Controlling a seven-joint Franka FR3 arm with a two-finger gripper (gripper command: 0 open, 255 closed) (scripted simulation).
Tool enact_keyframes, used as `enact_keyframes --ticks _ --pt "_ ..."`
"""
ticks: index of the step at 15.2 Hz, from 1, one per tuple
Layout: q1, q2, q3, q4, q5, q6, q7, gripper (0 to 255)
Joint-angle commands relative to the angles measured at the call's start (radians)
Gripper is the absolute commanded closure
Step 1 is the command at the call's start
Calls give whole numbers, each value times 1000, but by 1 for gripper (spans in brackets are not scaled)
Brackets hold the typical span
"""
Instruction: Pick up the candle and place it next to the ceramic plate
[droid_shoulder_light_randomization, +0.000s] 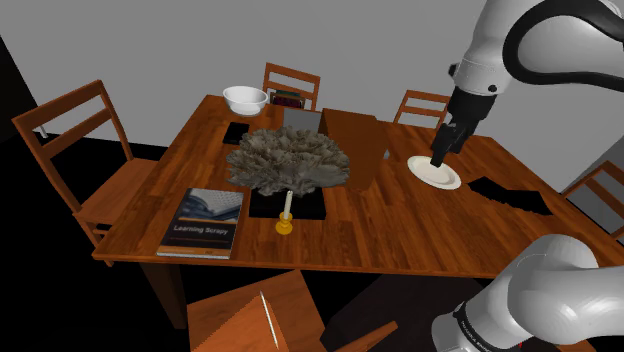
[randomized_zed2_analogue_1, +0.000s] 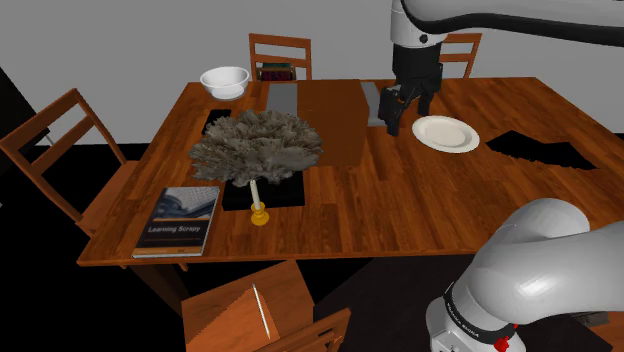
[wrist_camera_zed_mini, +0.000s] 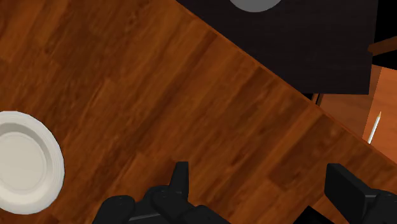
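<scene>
A slim white candle (droid_shoulder_light_randomization: 287, 204) stands upright in a small yellow holder near the table's front edge, just in front of the grey bushy centrepiece; it also appears as the candle (randomized_zed2_analogue_1: 255, 194) in the second exterior view. The white plate (droid_shoulder_light_randomization: 434, 172) (randomized_zed2_analogue_1: 446, 133) (wrist_camera_zed_mini: 25, 162) lies at the far right of the wooden table. My black gripper (droid_shoulder_light_randomization: 440, 155) (randomized_zed2_analogue_1: 396, 112) (wrist_camera_zed_mini: 257, 177) hangs open above bare wood just beside the plate, far from the candle. Nothing is between its fingers.
A grey bushy centrepiece (droid_shoulder_light_randomization: 288, 160) fills the table's middle. A book (droid_shoulder_light_randomization: 202, 222) lies at the front left and a white bowl (droid_shoulder_light_randomization: 245, 98) at the back. A brown upright block (droid_shoulder_light_randomization: 358, 143) stands behind the centrepiece. Wooden chairs (droid_shoulder_light_randomization: 75, 130) ring the table (droid_shoulder_light_randomization: 400, 225).
</scene>
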Motion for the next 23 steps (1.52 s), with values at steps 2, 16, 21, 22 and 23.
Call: enact_keyframes --ticks 2,16,21,22,23 --pt "8 -2 5 -28 10 43 4 0" --pt "134 156 102 -284 120 702 51 0" --pt "170 296 149 -302 138 951 68 0" --pt "175 328 159 -300 138 1000 73 0" --pt "179 361 170 -297 137 1048 79 0"
